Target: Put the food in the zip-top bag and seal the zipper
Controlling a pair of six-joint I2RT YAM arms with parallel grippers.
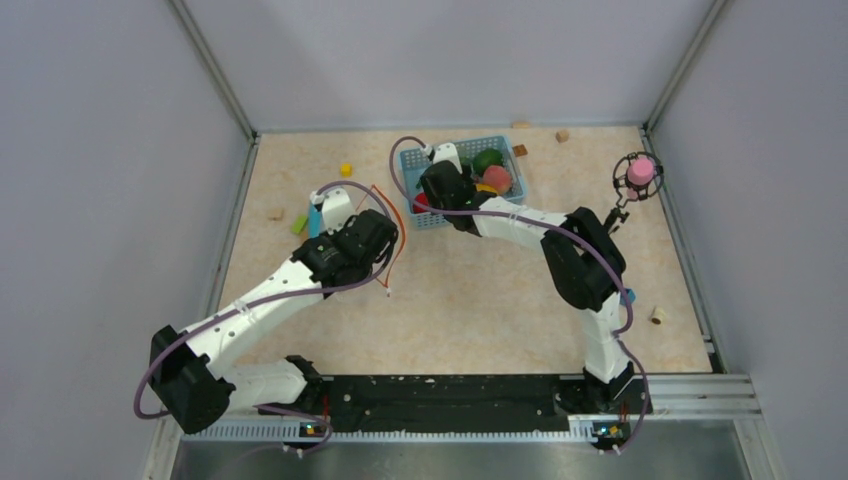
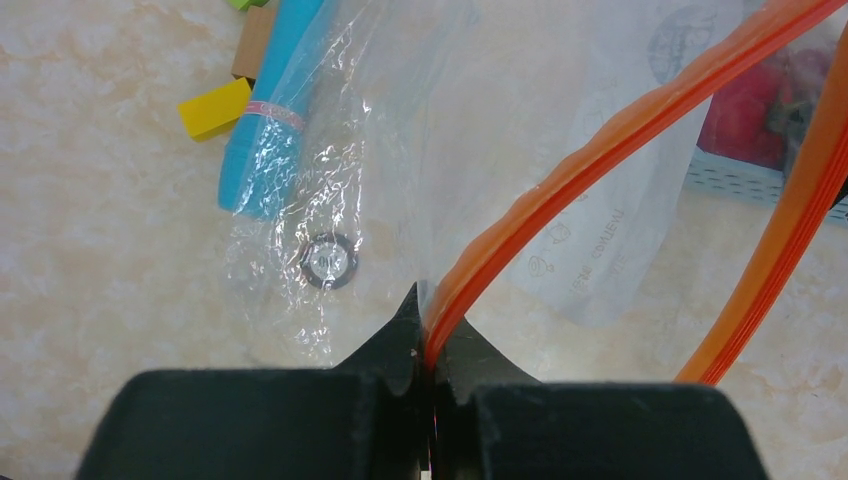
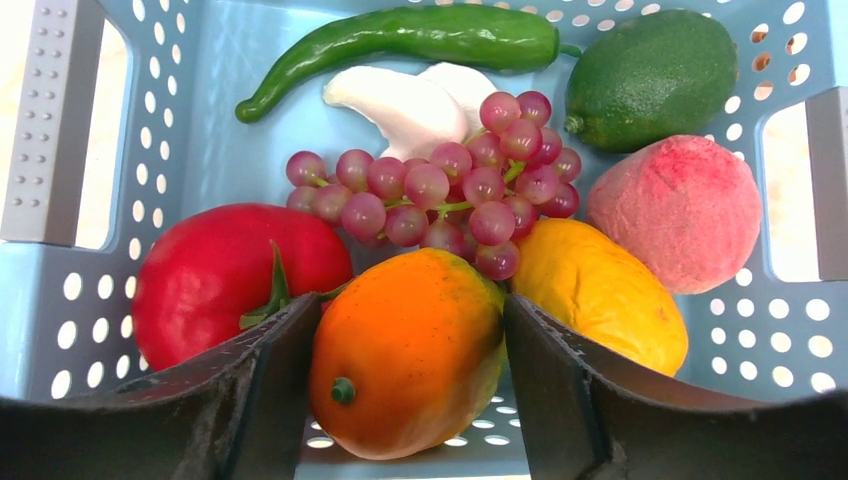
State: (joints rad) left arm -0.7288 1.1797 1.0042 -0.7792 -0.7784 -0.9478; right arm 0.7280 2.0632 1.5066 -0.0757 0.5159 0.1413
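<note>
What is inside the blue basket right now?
In the basket: tomato, orange, mango, peach, grapes, green chili, dark green fruit, white piece. The right gripper straddles the orange. Anything under the pile is covered.

The food (image 3: 440,200) lies in the basket (image 3: 200,130), right of the zip-top bag (image 2: 600,200).

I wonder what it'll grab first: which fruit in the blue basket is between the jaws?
The orange, flanked closely by both dark jaws; the red tomato and yellow mango lie just outside them, one each side.
</note>
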